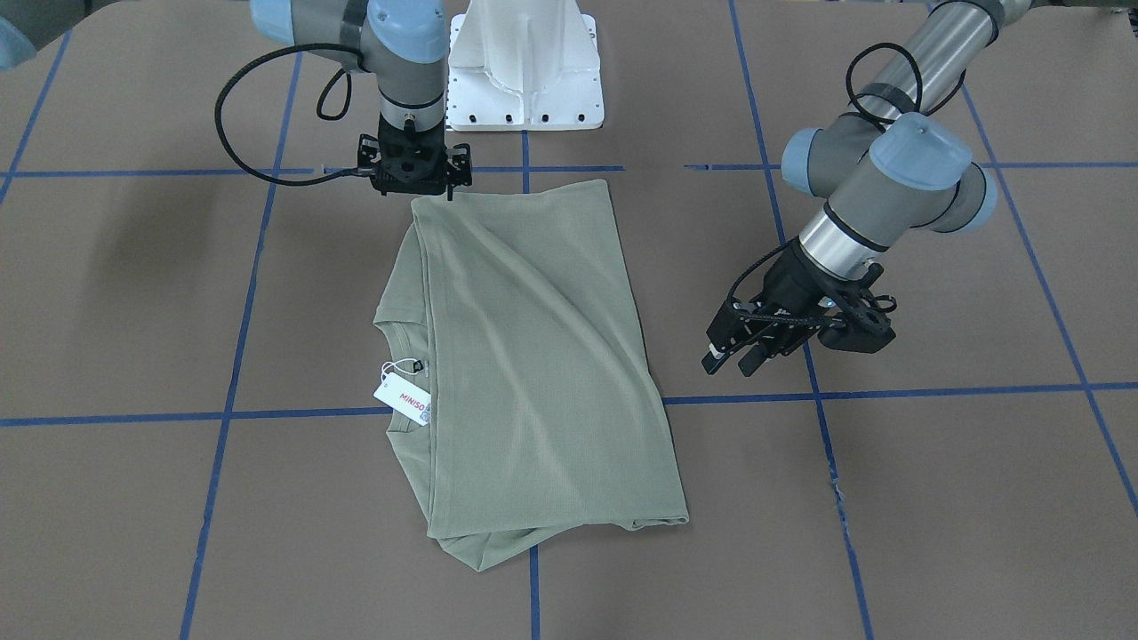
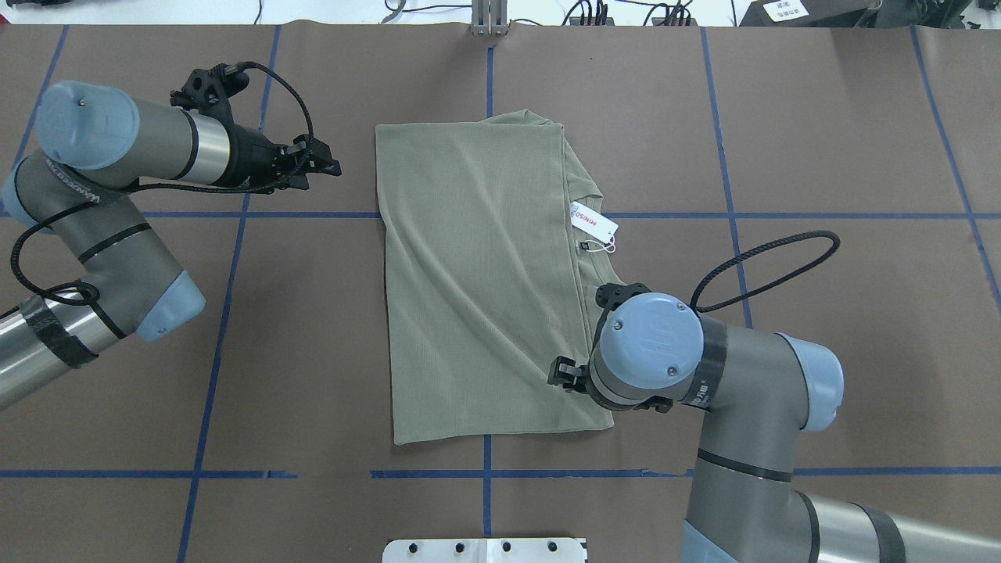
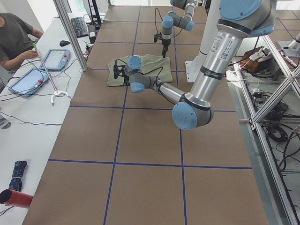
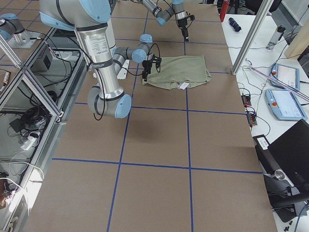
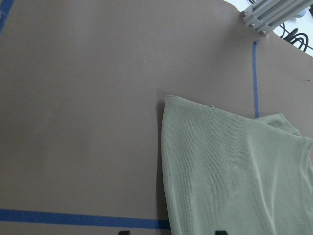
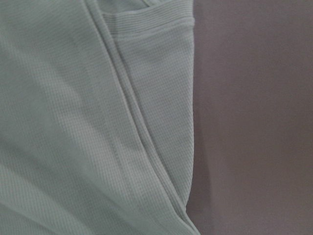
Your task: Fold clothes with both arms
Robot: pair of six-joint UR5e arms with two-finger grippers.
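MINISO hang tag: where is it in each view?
Front-facing: hang tag left of centre, at the left edge of the shirt.
Overhead: hang tag right of centre.
Exterior left: too small to tell.
Exterior right: hang tag upper middle, at the shirt's near edge.
Wrist views: not in either.
Landmark: the shirt, in all views.

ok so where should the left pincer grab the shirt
Probably the far left corner of the shirt, coming in low from the left, where the open left pincer hangs. The cloth lies flat, so only an edge or corner lets a finger slide under.
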